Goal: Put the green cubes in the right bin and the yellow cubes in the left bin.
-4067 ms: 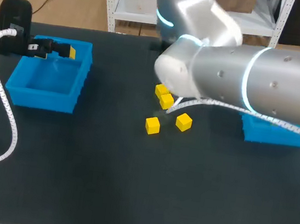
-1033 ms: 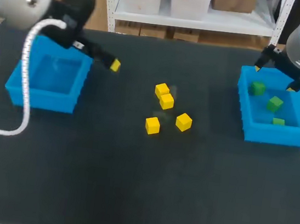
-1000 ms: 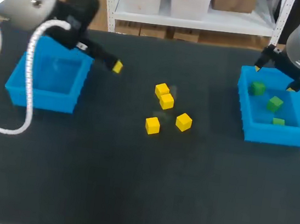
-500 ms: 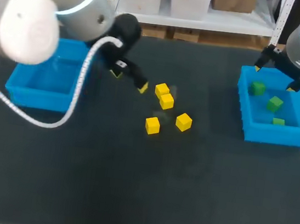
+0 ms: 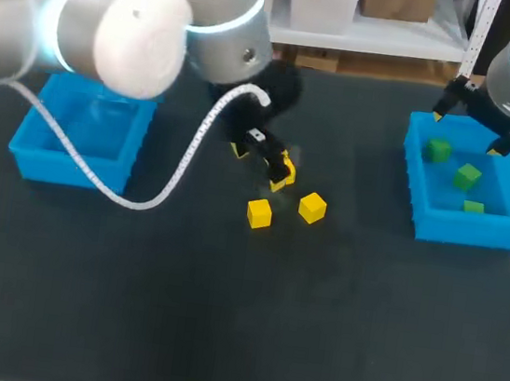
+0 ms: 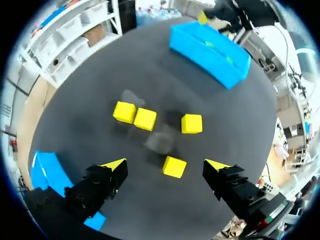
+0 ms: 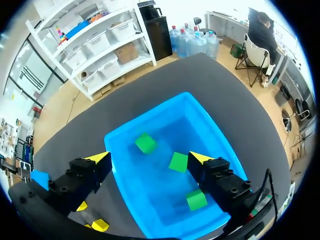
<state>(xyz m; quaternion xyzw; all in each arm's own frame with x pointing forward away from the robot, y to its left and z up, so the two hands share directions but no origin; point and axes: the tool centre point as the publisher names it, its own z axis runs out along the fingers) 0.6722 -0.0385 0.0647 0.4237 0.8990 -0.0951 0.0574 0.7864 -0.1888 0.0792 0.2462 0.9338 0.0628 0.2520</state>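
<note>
Several yellow cubes (image 6: 145, 119) lie loose at the table's middle; two of them (image 5: 259, 213) (image 5: 312, 207) show plainly in the head view. My left gripper (image 5: 261, 159) hangs open above that cluster. In the left wrist view one cube (image 6: 174, 166) sits below and between the open left gripper (image 6: 166, 166), untouched. Three green cubes (image 7: 178, 162) lie in the right bin (image 5: 418, 217). My right gripper (image 5: 470, 125) stands open over that bin (image 7: 145, 116), holding nothing. The left bin (image 5: 74, 171) is at the far left.
Bare dark tabletop surrounds the cubes and runs to the front edge. The left arm's white cable (image 5: 177, 176) loops from the gripper back past the left bin. Both bins stand near the table's side edges.
My left arm has swung from beside the left bin rightward to above the yellow cubes, its gripper still open. The right arm has moved too and its gripper has opened; the yellow cubes have not moved.
</note>
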